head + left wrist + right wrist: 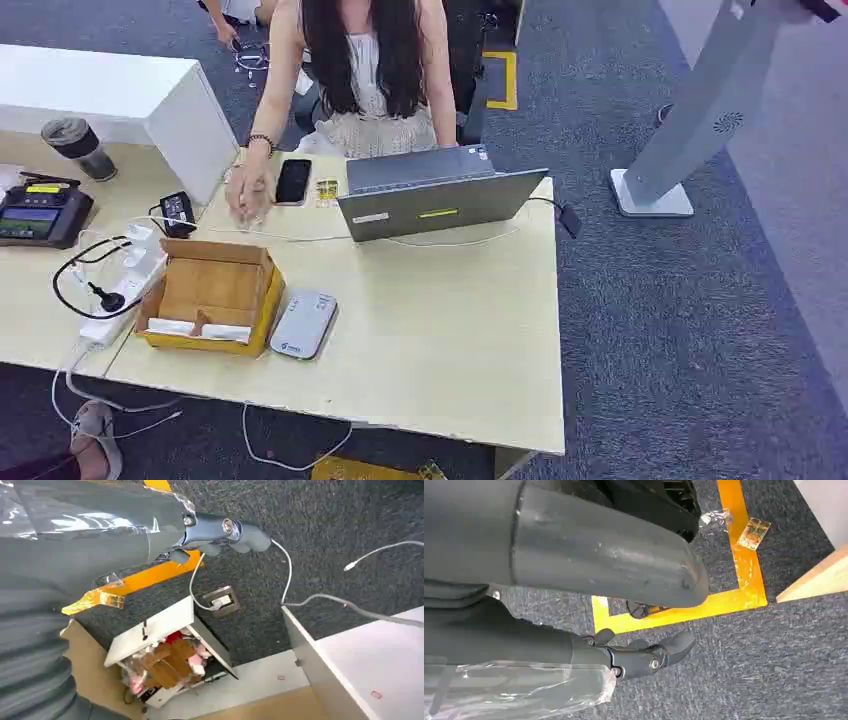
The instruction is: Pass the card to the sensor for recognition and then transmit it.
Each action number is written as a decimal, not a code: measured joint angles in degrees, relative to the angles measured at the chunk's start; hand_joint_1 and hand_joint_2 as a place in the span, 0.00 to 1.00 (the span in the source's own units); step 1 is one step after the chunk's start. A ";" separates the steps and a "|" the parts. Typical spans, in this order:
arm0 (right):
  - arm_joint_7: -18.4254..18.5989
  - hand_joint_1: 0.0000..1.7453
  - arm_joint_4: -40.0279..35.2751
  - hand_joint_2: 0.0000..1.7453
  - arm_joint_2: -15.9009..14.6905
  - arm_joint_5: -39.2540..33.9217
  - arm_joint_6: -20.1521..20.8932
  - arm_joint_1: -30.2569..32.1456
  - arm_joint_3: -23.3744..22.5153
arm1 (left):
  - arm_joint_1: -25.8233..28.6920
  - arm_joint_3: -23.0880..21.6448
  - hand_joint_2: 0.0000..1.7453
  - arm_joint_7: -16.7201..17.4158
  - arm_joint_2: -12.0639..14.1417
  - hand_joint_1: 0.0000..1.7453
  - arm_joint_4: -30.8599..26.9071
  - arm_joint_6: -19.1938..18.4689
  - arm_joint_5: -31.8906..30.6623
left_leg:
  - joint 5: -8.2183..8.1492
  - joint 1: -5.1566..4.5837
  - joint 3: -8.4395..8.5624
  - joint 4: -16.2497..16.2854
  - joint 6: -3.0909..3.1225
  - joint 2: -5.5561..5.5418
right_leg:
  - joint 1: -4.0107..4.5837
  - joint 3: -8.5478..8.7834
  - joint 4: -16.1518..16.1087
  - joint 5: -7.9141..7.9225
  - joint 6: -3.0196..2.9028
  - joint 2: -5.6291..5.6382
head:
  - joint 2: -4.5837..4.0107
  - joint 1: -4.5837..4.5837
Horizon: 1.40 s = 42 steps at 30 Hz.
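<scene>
A white and grey card sensor [303,323] lies flat on the pale wooden table [440,340], just right of an open cardboard box [211,296]. Two white card-like pieces [226,332] lie along the box's near wall. My left hand [220,532] hangs beside the table above the dark carpet, its thumb stretched out and nothing in it. My right hand [644,657] also hangs low over the carpet and the yellow floor tape [684,612], holding nothing.
A person sits behind the table, one hand [248,190] resting by a black phone [293,181] and a grey laptop [435,195]. A power strip [125,290] with cables, a black terminal [40,215] and a cup [78,147] stand at the left. A grey stand [690,130] rises at the right.
</scene>
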 joint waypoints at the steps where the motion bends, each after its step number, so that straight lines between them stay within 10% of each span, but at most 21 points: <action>1: -0.26 0.00 0.00 0.00 0.07 0.16 0.00 0.01 0.13 | -0.01 0.00 1.00 0.00 -0.02 0.00 0.11 -0.13 -0.13 | 0.00 0.00 0.00 0.00 0.00 0.00 | 0.00 0.00 0.00 0.00 0.00 0.00 | 0.00 -0.02; 15: 0.54 0.00 -0.09 0.00 0.09 0.22 0.00 0.15 0.42 | -0.27 0.00 1.00 -1.13 -0.39 0.00 0.46 -1.05 -0.44 | 0.00 0.00 0.01 0.00 0.00 0.00 | 0.00 0.00 0.00 0.00 0.00 0.00 | 0.00 -0.02; 19: 0.70 0.00 -0.11 0.00 0.09 -0.26 0.00 0.15 0.39 | -0.32 -0.70 1.00 -9.03 0.02 0.00 -0.46 -2.96 -2.19 | 0.01 0.02 0.02 0.00 0.00 0.00 | 0.02 0.00 0.00 0.00 0.00 0.00 | 0.00 -0.02; 24: 0.59 0.00 -0.17 0.00 0.09 -0.67 0.00 0.11 0.28 | -1.32 -4.27 1.00 -7.44 -2.78 0.00 -19.57 -8.96 4.25 | 0.12 0.06 0.01 0.01 -0.12 -0.03 | 0.06 -0.02 0.01 0.07 -0.09 -0.02 | 0.00 0.00; 32: 1.90 0.00 -0.11 0.00 0.09 2.28 0.00 -0.48 0.31 | 0.80 -34.83 1.00 -3.47 -5.16 0.00 -61.93 13.89 12.50 | 0.41 0.08 -0.20 0.03 -0.13 -0.46 | 0.07 0.00 0.00 0.23 -0.06 -0.42 | 0.00 -0.04; 38: 2.40 0.00 -0.04 0.00 0.22 3.15 0.00 -0.67 0.39 | 1.09 -48.16 1.00 -4.13 -4.24 0.00 -73.53 19.02 9.50 | 0.45 0.08 -0.13 0.03 -0.16 -0.26 | 0.07 -0.10 0.00 0.38 -0.11 -0.20 | 0.00 -0.02; 42: 2.75 0.00 0.13 0.00 0.26 4.73 0.00 -0.82 0.92 | -1.45 -54.26 1.00 -1.37 -1.83 0.00 -76.30 27.75 -4.91 | 0.62 0.07 -0.21 0.05 -0.20 -0.31 | 0.08 -0.28 -0.01 0.45 -0.14 -0.24 | 0.00 -0.02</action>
